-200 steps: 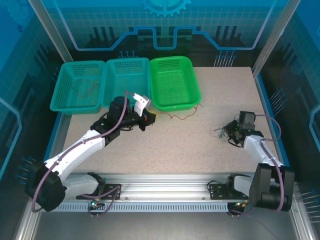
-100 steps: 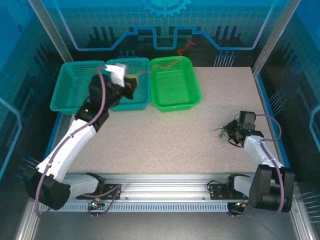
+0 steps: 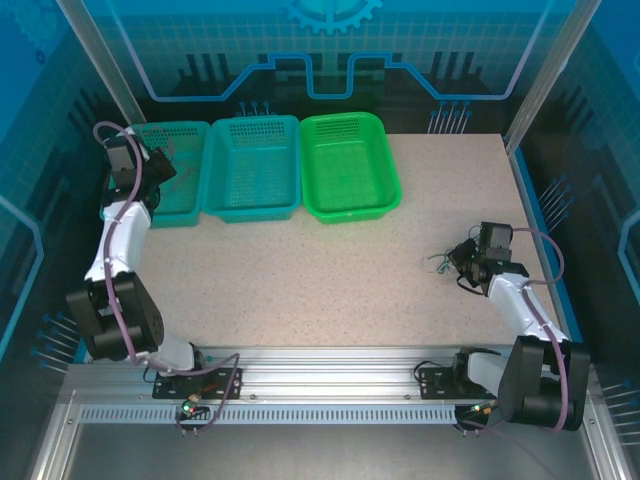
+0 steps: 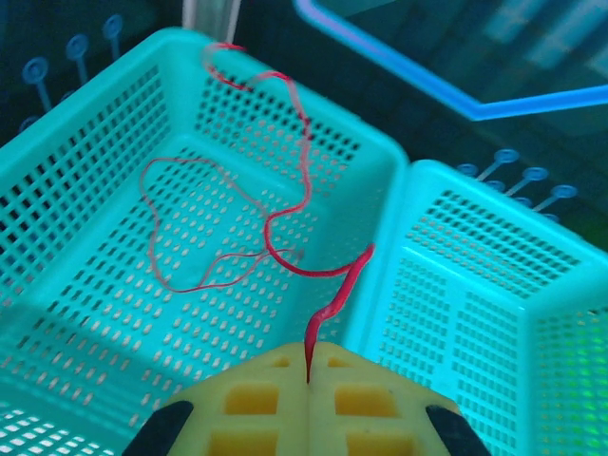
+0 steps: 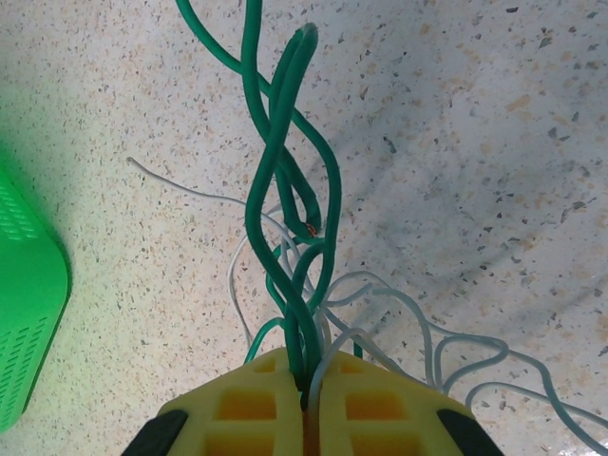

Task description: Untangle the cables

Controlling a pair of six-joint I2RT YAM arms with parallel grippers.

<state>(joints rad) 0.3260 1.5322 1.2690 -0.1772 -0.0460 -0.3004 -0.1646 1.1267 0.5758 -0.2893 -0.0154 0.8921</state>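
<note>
Three baskets stand in a row at the far edge of the table (image 3: 330, 290) in the top view: a teal basket (image 3: 190, 195) at left, a second teal basket (image 3: 252, 165) in the middle, and a green basket (image 3: 348, 165) at right. The left gripper (image 3: 158, 170) sits over the left teal basket; its jaw state is not readable from this view. The right gripper (image 3: 465, 262) is low over the table's right side. A small bundle of wires (image 3: 438, 264) lies at its tip, well apart from the baskets.

Left wrist view: the left gripper (image 4: 309, 353) is clenched, yellow pads (image 4: 252, 399) pressed together on a red wire (image 4: 334, 296). The wire rises from the pads, bends over the teal basket (image 4: 76, 180) and runs up to its far rim. A thinner red loop (image 4: 157, 247) lies on the basket floor; whether it joins the held wire, cannot tell. The second teal basket (image 4: 494, 304) is just beside, on the right.

Right wrist view: the right gripper (image 5: 309, 380) is clenched on twisted green wires (image 5: 275, 180), which stretch away over the speckled table (image 5: 494, 123). Pale wires (image 5: 418, 328) curl on the table beside the pads. A corner of the green basket (image 5: 24, 313) is at the left edge.
</note>
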